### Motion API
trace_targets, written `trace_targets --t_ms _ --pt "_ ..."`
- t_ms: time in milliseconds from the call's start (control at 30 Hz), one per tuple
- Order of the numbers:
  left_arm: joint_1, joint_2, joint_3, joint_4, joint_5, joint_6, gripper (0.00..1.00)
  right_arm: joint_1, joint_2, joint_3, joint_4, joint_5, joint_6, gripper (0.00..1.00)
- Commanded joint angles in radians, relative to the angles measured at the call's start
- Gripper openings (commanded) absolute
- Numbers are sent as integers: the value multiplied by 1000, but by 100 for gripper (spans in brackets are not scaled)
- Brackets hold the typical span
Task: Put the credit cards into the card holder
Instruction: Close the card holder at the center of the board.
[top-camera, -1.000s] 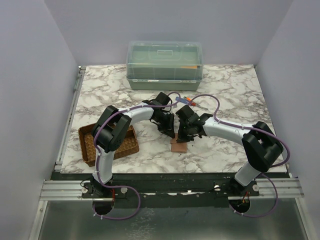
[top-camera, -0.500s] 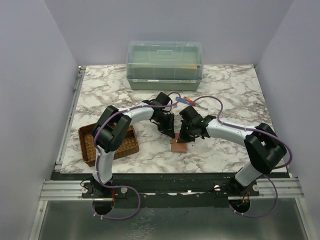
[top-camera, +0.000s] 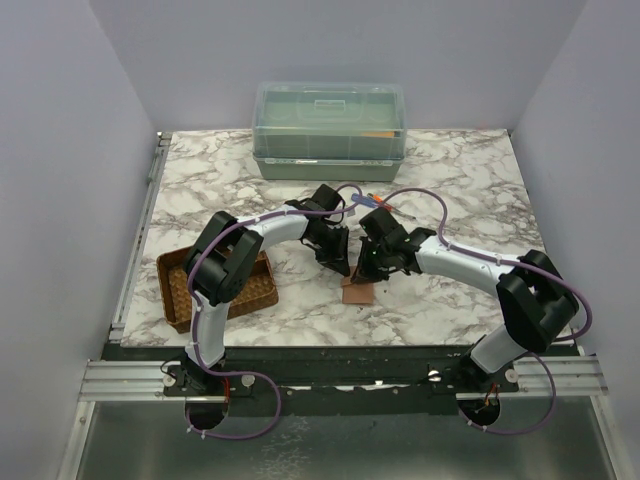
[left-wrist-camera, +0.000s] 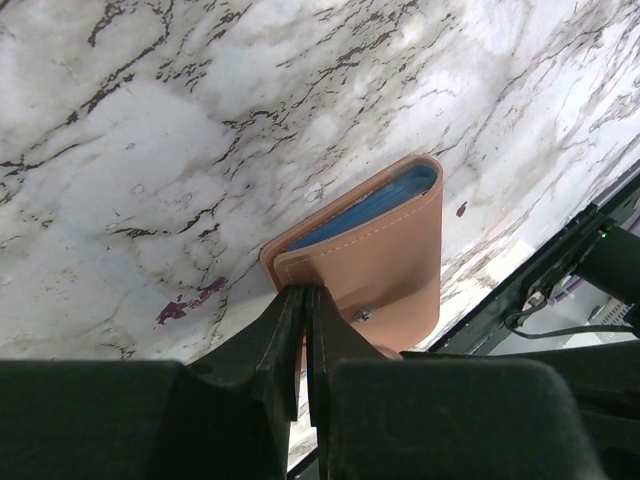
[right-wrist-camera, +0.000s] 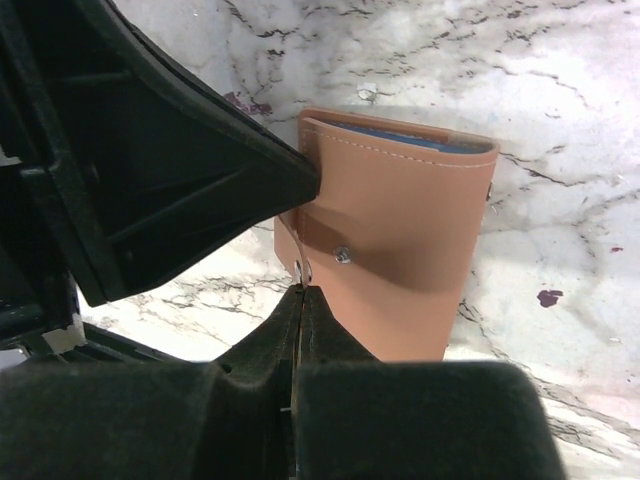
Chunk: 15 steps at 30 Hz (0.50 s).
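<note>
- Pinching the card holder (left-wrist-camera: 385, 250) from two sides, both arms meet over the middle of the marble table (top-camera: 450, 170), a little toward its near edge.
- The left gripper (left-wrist-camera: 305, 300) has its jaws pressed together on one corner of the holder's leather, with barely a sliver between the fingers.
- The right gripper (right-wrist-camera: 300, 298) is likewise clamped on the holder's closing strap, just below the small metal snap (right-wrist-camera: 342, 256) and right beside the left gripper's fingers.
- The holder is folded nearly closed, its open mouth pointing away from both wrists. Whether it rests on the marble or is held just off it cannot be told.
- A light blue card (left-wrist-camera: 365, 208) lies inside the fold, and only its long edge shows between the leather leaves. Whether it is seated in a slot or merely tucked in is not visible.
- No silver or gold card shows in any view.
- As I judge it, the step in hand is steadying the holder with one card already in, so the task looks partly done.
- The next move likely calls for one gripper to keep hold while the other lets go, without tipping the blue card out.
- The woven tray (top-camera: 180, 290) and the lidded plastic box (top-camera: 330, 125) stand well apart from the work.
</note>
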Motion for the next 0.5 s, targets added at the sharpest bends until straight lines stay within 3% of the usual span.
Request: trace_targets --t_ms 0,467 --pt "-12 8 6 -23 -51 27 12 -4 -22 -6 -60 16 25 0" --pt "-12 9 6 -25 -55 29 12 -5 22 -22 -63 42 29 0"
